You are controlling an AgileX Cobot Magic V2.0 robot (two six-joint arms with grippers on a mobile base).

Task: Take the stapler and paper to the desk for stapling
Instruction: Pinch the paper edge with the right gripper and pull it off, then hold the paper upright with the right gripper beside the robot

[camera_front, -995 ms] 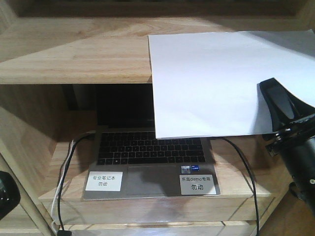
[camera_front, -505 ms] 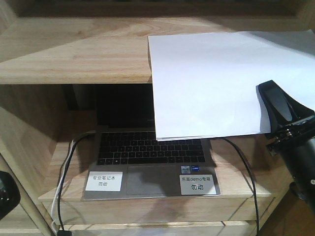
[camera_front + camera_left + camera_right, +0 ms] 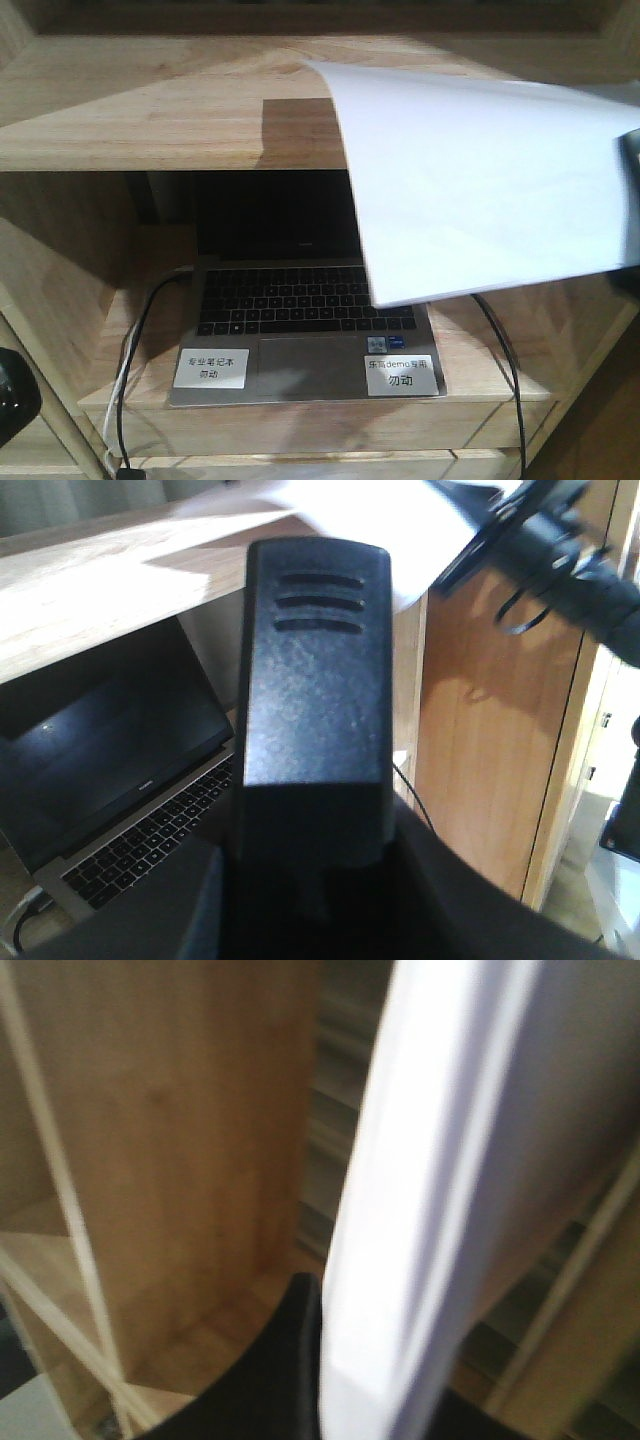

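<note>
The white paper [image 3: 480, 180] is lifted off the upper shelf, curved, and hangs over the laptop. In the right wrist view it [image 3: 430, 1210] runs edge-on between the jaws of my right gripper [image 3: 385, 1400], which is shut on it. Only a dark sliver of that gripper [image 3: 632, 150] shows at the front view's right edge. In the left wrist view the stapler [image 3: 315, 660], black with three grooves on top, stands between the jaws of my left gripper [image 3: 310, 880], which is shut on it. The paper [image 3: 350, 505] shows there too. The desk is out of view.
An open laptop [image 3: 305, 310] with two white labels sits on the lower shelf of the light wood shelf unit [image 3: 150, 110]. Black and white cables [image 3: 130, 360] run down its left side, and a black cable [image 3: 505, 350] on its right. A brown side panel [image 3: 490, 710] stands right of the laptop.
The paper has risen off the upper shelf, tilted and swung to the right. My right gripper has moved with it, almost out of the front view.
</note>
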